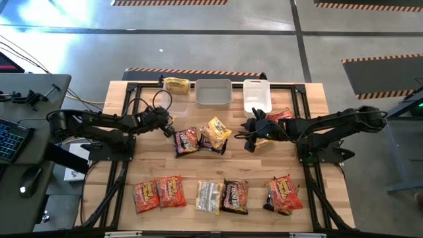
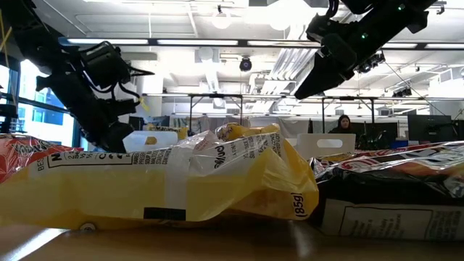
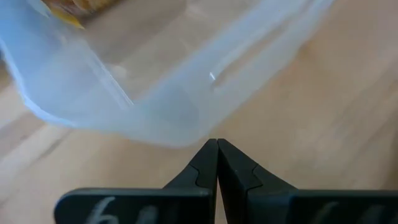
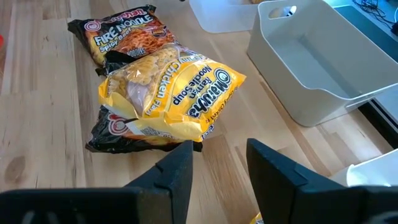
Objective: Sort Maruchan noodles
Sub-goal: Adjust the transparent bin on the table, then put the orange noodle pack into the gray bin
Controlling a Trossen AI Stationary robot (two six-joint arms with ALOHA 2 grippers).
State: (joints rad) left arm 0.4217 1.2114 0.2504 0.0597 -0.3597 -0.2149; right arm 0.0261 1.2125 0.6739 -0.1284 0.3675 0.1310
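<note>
The right gripper's fingers (image 4: 277,171) are spread and empty, with the yellow Maruchan chicken packet (image 4: 174,93) at their 11 o'clock, atop a black packet (image 4: 118,134); a low approach is advised. The left gripper (image 3: 217,163), fingers pressed together, is moving by a clear tub (image 3: 155,68).

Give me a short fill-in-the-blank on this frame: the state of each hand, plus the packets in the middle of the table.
1. The left hand has its fingers ____, with nothing between them.
2. The right hand has its fingers ____, with nothing between them.
3. In the right wrist view, the yellow chicken packet lies on top of a packet with a ____ wrapper.
4. In the high view, the far-left tub holds a packet coloured ____.

Missing words: shut; open; black; yellow
</note>
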